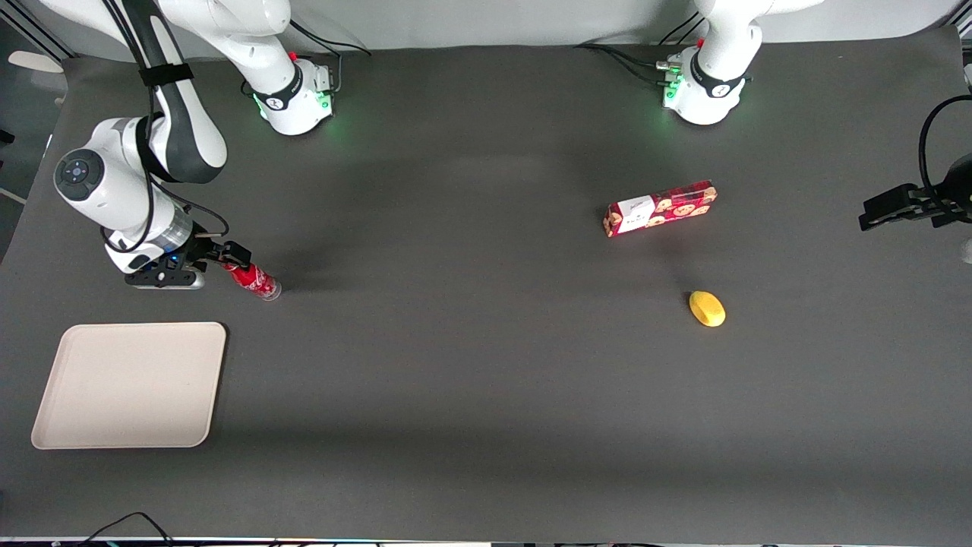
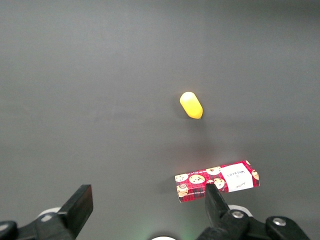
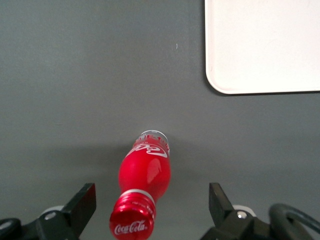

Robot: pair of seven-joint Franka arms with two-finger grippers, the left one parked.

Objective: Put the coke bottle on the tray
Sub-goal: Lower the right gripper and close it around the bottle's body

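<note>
Here the end effector (image 1: 228, 262) is hovering at the working arm's end of the worktop (image 1: 471, 365), its fingers (image 3: 82, 202) spread wide on either side of the coke bottle's (image 3: 145, 175) red cap, touching nothing; the bottle is lying on the worktop, near the tray (image 1: 129, 384) but apart from it; the tray is lying nearer the front camera.

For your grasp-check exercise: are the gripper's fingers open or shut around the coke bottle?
Open: the gripper has both fingers clear of the coke bottle.
</note>
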